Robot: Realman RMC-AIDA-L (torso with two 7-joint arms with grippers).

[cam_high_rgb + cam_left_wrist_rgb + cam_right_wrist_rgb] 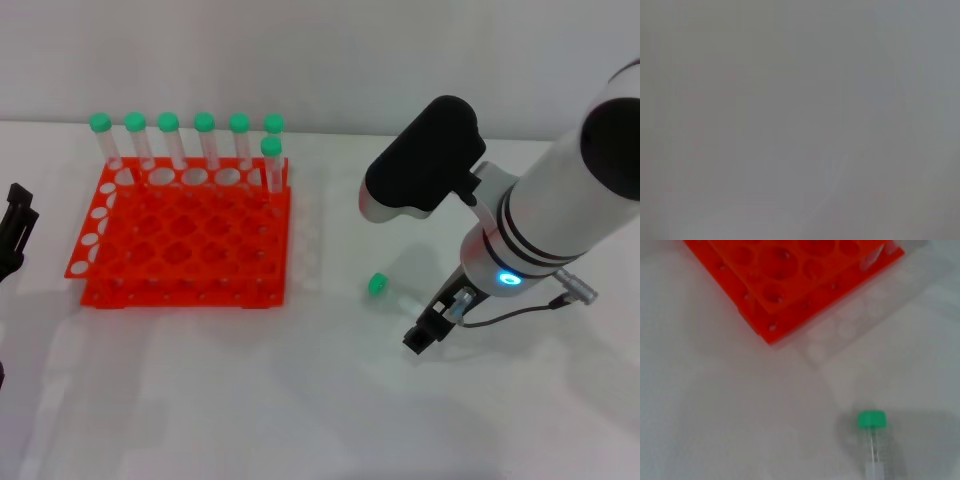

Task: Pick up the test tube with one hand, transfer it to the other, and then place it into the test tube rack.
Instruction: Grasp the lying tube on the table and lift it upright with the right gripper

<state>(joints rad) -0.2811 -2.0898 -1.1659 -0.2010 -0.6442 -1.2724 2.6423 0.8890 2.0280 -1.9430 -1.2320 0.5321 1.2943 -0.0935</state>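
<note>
A test tube [380, 286] with a green cap lies on its side on the white table, to the right of the orange-red rack [180, 240]. It also shows in the right wrist view [872, 432], cap toward the rack [790, 285]. My right gripper [427, 331] hangs low over the table just right of the lying tube, apart from it. My left gripper [14, 232] sits at the far left edge, beside the rack. The left wrist view shows only a grey blur.
Several green-capped tubes [204, 140] stand upright along the rack's back row, and one [271, 165] stands in the row in front at the right corner. The right forearm [560, 210] reaches in from the right, above the table.
</note>
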